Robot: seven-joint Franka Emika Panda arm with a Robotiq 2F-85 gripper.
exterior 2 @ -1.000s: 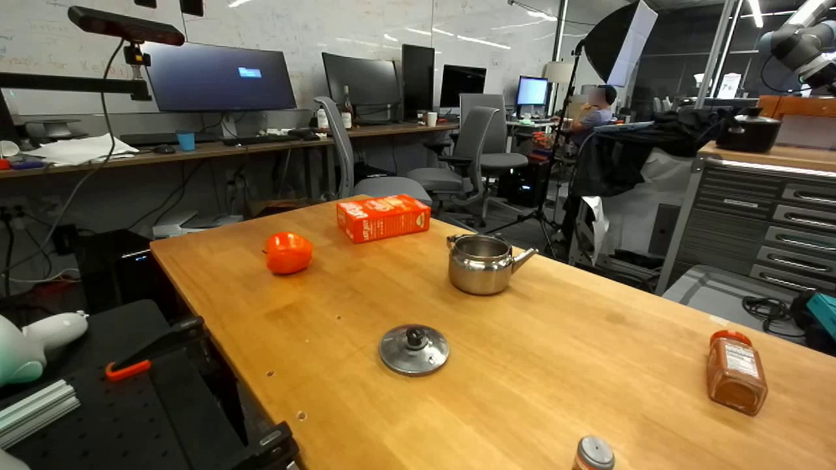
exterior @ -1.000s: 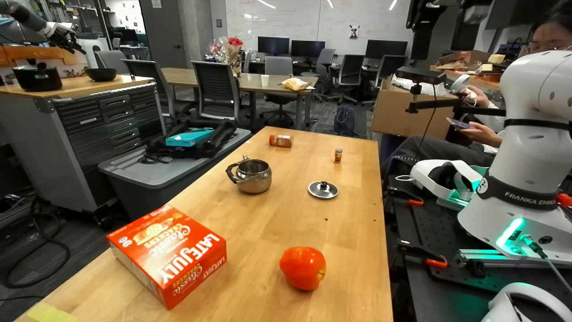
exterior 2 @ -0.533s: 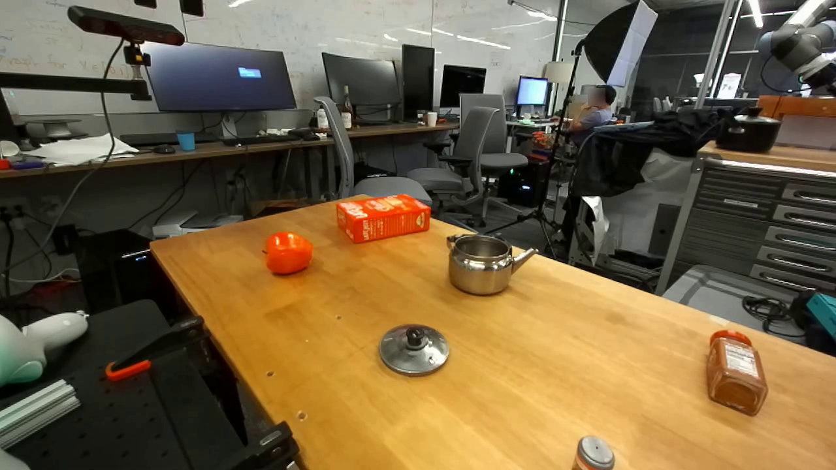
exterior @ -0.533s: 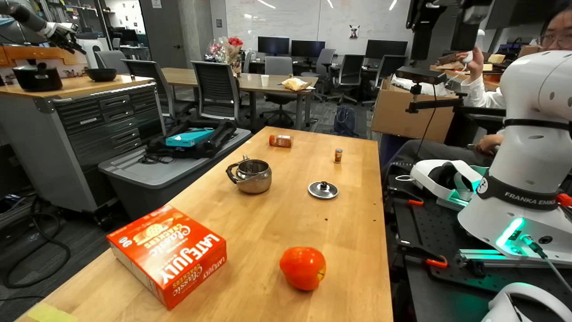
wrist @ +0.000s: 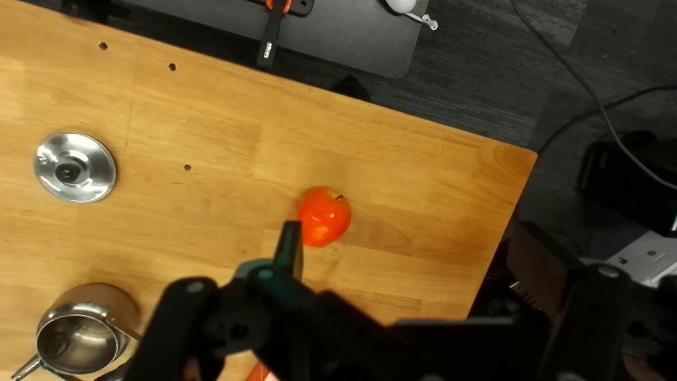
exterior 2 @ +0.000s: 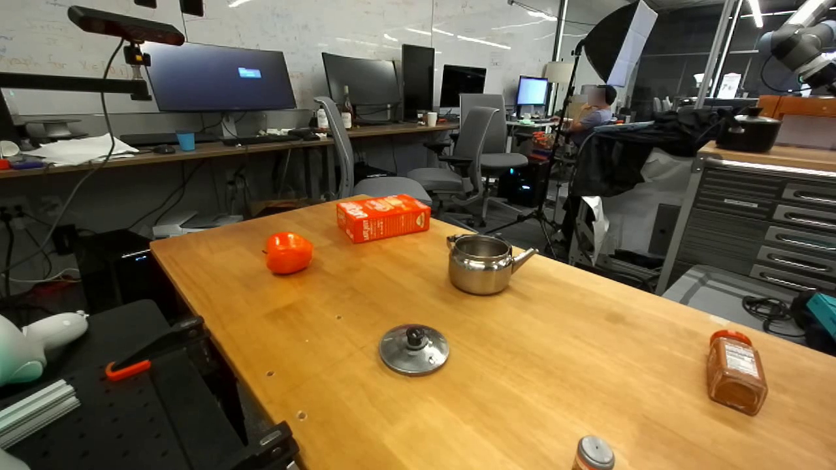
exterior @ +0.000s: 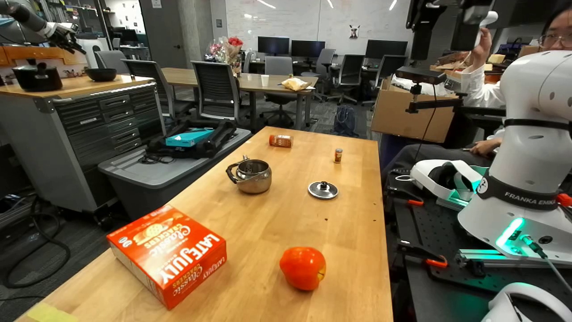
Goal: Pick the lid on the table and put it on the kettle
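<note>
Lid (exterior 2: pixel 414 358) lies knob (exterior 2: pixel 415 337) up, kettle (exterior 2: pixel 480 276) upright, spout (exterior 2: pixel 524 259) away from cracker box (exterior 2: pixel 384 220).

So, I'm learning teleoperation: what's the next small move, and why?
Probably shift the open black gripper toward the round silver metal lid: it lies off to one side, dark knob up, and the squat round silver metal kettle stands uncovered.

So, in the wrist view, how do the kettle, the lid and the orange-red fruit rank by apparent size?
1. Kettle, largest even partly out of sight
2. Lid, clearly wider than the fruit
3. Orange-red fruit, smallest
</note>
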